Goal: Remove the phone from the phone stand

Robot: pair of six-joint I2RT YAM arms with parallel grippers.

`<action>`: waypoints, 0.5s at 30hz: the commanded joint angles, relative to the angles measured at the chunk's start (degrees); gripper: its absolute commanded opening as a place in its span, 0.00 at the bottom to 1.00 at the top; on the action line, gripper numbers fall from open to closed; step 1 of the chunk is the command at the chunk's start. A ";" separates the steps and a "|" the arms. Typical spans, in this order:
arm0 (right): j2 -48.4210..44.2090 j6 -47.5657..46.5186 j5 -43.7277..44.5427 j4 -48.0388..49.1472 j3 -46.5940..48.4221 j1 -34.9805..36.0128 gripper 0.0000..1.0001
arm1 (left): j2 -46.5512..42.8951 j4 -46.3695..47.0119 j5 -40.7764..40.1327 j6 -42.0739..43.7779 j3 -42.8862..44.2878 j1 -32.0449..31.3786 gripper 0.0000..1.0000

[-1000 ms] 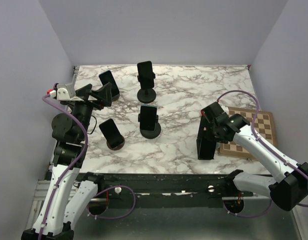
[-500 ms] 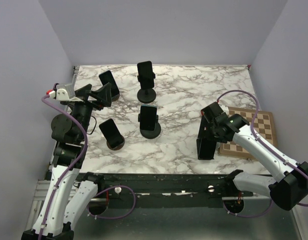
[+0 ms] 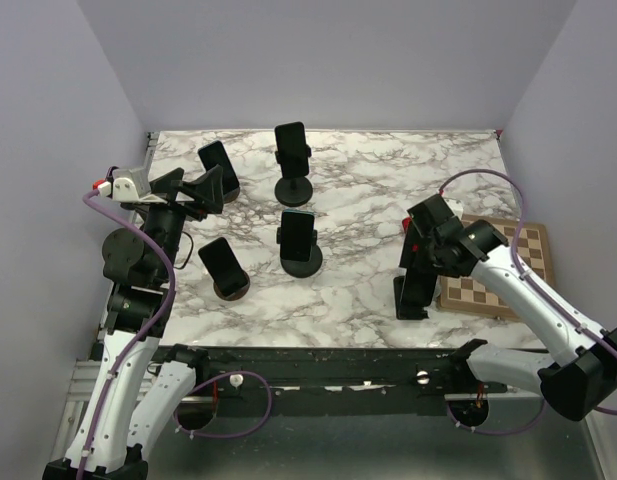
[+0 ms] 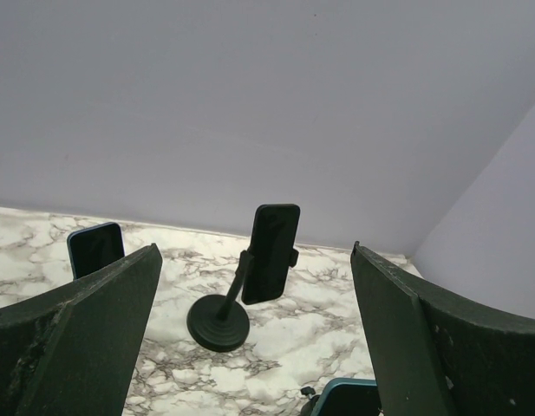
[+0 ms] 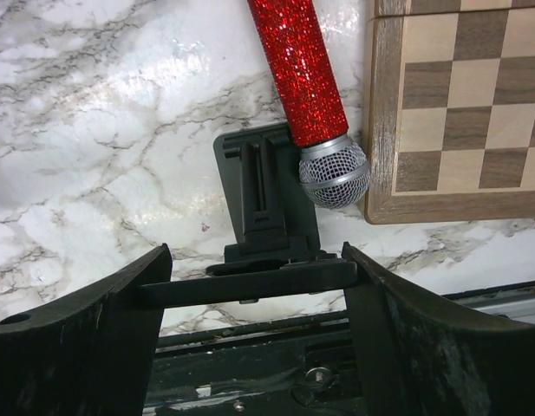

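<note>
Two arms are up. The left arm (image 3: 138, 260) is bent high at the left side of the table (image 3: 368, 190). The left gripper (image 3: 201, 188) is spread wide with nothing in it. The right arm (image 3: 508, 285) reaches down near the front edge. The right gripper (image 5: 256, 260) squeezes the phone (image 5: 250, 279) by its two sides, right over the phone stand (image 5: 263, 186). The phone shows only as a thin dark edge. I cannot tell if it touches the stand.

Marble tbl (image 3: 388, 180): phone stands (image 3: 293, 188), chessboard (image 3: 523, 245), red mic (image 5: 302, 69).
</note>
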 commanded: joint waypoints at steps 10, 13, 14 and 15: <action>4.73 -6.35 3.69 -3.82 16.75 0.44 0.01 | -0.47 -0.54 -0.24 -0.17 0.98 -0.25 0.98; 7.12 -7.74 2.61 -3.41 20.70 0.44 0.01 | -0.47 -0.40 -0.36 -0.17 0.98 -0.25 0.99; 8.03 -8.18 2.25 -3.29 21.81 0.44 0.01 | -0.52 -0.40 -0.41 -0.10 0.98 -0.25 0.98; 9.01 -8.45 1.66 -3.10 22.97 0.44 0.01 | -0.55 -0.41 -0.52 -0.08 0.93 -0.25 0.98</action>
